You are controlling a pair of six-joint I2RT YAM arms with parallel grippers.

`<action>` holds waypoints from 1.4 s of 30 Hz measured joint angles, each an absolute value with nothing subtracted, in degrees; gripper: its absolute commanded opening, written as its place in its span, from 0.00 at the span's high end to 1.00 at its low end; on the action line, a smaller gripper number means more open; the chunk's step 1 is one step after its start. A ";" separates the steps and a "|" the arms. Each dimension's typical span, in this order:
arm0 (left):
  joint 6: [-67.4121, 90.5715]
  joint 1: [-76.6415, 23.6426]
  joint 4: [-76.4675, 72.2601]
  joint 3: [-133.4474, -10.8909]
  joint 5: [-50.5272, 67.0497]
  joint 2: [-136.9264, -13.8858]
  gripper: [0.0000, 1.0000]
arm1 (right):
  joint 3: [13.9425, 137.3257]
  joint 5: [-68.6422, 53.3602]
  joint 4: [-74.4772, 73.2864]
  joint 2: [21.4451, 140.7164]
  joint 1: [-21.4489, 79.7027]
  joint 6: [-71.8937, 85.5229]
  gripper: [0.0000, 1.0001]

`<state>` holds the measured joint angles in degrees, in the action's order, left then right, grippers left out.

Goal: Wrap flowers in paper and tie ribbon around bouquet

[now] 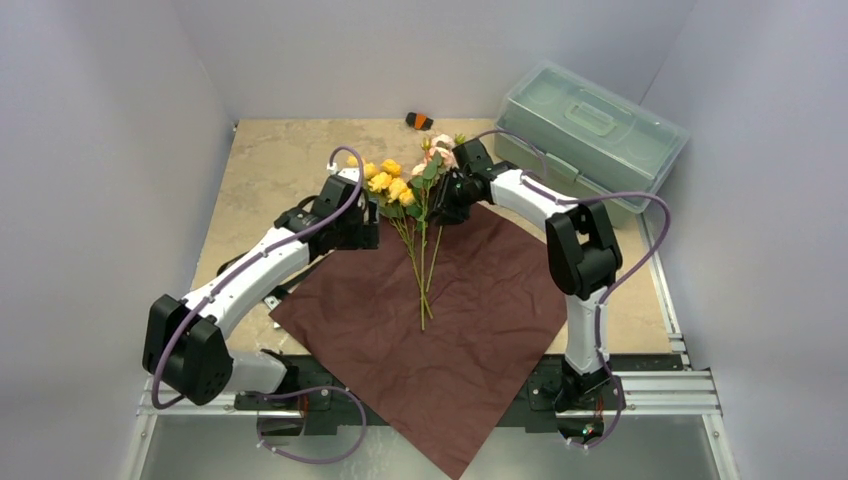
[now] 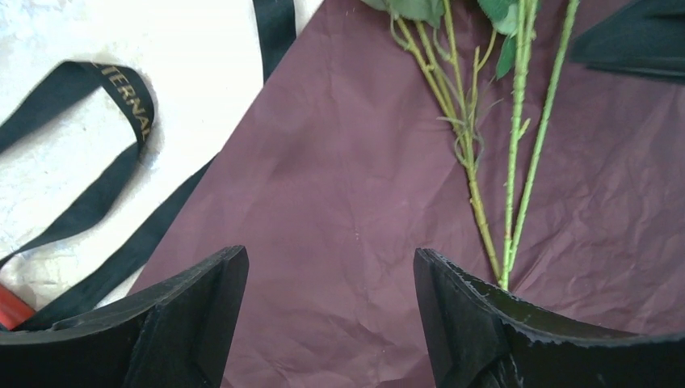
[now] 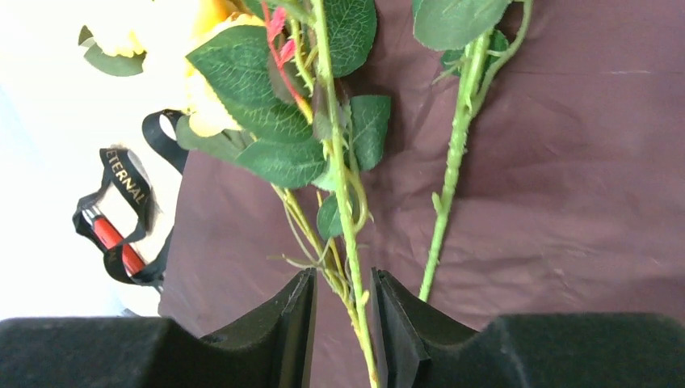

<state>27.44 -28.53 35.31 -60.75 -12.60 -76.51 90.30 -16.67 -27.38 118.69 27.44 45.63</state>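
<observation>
Between fingers of right hand, flowers

I see a pale green lidded box far right on the counter, and a small black-and-orange object at its far edge.

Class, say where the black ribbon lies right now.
In the left wrist view, the black ribbon lies looped on the pale tabletop, just left of the maroon paper, with the flower stems farther right.
</observation>
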 measured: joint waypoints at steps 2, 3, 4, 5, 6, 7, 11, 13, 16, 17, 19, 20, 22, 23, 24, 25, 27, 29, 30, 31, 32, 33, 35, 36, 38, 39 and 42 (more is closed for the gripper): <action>27.44 -28.53 35.20 -59.90 -11.97 -76.99 0.21 | 90.30 -15.49 -29.26 116.60 27.44 44.14 0.58; 27.44 -28.53 35.22 -59.40 -11.92 -77.30 0.23 | 90.11 -14.74 -30.02 115.37 27.44 43.29 0.57; 27.46 -28.53 35.31 -58.96 -11.90 -77.69 0.24 | 89.45 -13.87 -30.35 113.89 27.44 42.39 0.57; 27.46 -28.51 35.29 -58.54 -11.88 -78.17 0.26 | 88.55 -13.08 -30.76 112.36 27.44 41.65 0.57; 27.49 -28.51 35.29 -58.24 -11.84 -78.72 0.27 | 87.29 -12.34 -31.18 110.69 27.44 40.82 0.57; 27.51 -28.51 35.22 -57.91 -11.66 -79.46 0.27 | 85.97 -11.35 -31.64 109.21 27.42 40.14 0.57; 28.16 -28.51 33.69 -56.29 -10.61 -83.40 0.27 | 79.94 -8.88 -32.60 105.54 27.44 38.30 0.57; 28.84 -28.51 33.08 -56.14 -10.55 -86.04 0.27 | 77.97 -8.12 -33.04 105.89 27.42 37.85 0.57; 29.58 -28.51 31.59 -56.31 -10.55 -90.32 0.28 | 76.60 -7.18 -33.50 108.05 27.42 37.28 0.58; 29.67 -28.51 31.35 -56.62 -10.55 -91.70 0.28 | 76.60 -7.01 -33.45 108.92 27.42 37.15 0.58; 30.04 -28.51 30.81 -57.93 -10.59 -95.46 0.28 | 76.93 -6.87 -33.47 110.67 27.42 36.84 0.58; 30.37 -28.51 30.52 -58.76 -10.63 -97.36 0.29 | 77.36 -6.72 -33.50 111.77 27.42 36.71 0.59; 30.57 -28.47 30.74 -60.95 -10.83 -100.01 0.30 | 79.18 -6.83 -34.22 113.91 27.38 36.38 0.59; 30.72 -28.38 30.15 -62.02 -11.11 -101.01 0.30 | 80.09 -6.70 -34.06 114.56 27.35 36.34 0.60; 30.72 -28.23 30.44 -63.22 -11.16 -102.15 0.31 | 81.45 -6.74 -34.17 115.55 27.31 36.23 0.60; 30.72 -28.08 30.41 -63.94 -11.22 -102.76 0.31 | 82.91 -6.92 -34.39 116.57 27.31 36.18 0.60; 30.79 -27.46 30.61 -65.82 -11.29 -104.27 0.32 | 86.00 -7.09 -34.68 118.72 27.24 35.99 0.61; 30.85 -26.59 30.65 -67.53 -11.31 -105.65 0.32 | 88.36 -7.22 -34.79 120.29 27.16 35.92 0.61; 30.85 -26.11 30.68 -68.29 -11.33 -106.21 0.32 | 89.52 -7.31 -34.94 121.03 27.07 35.92 0.62; 30.85 -25.58 30.55 -68.97 -11.35 -106.78 0.32 | 90.67 -7.44 -35.18 121.82 26.92 35.94 0.62; 30.85 -25.15 30.48 -69.49 -11.35 -107.18 0.33 | 91.61 -7.57 -35.40 122.48 26.81 35.92 0.62; 30.83 -24.64 30.46 -70.15 -11.33 -107.70 0.33 | 93.14 -7.88 -35.90 123.48 26.59 35.92 0.62; 30.79 -23.64 30.33 -71.59 -11.31 -108.79 0.34 | 95.57 -8.51 -36.53 125.03 26.13 35.83 0.62; 30.72 -23.22 30.24 -72.31 -11.31 -109.36 0.34 | 96.99 -8.75 -36.82 125.97 25.85 35.83 0.63; 30.55 -22.52 30.02 -73.65 -11.31 -110.39 0.35 | 100.01 -9.02 -37.26 127.83 25.36 35.81 0.63; 30.44 -22.26 29.95 -74.24 -11.31 -110.83 0.35 | 101.51 -9.17 -37.47 128.77 25.08 35.81 0.63; 30.44 -21.80 29.78 -75.33 -11.31 -111.72 0.36 | 105.80 -9.72 -38.24 131.44 24.32 35.81 0.63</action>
<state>30.44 -21.80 29.78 -75.33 -11.31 -111.72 105.80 -9.72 -38.24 131.44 24.32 35.81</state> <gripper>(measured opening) 0.650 0.372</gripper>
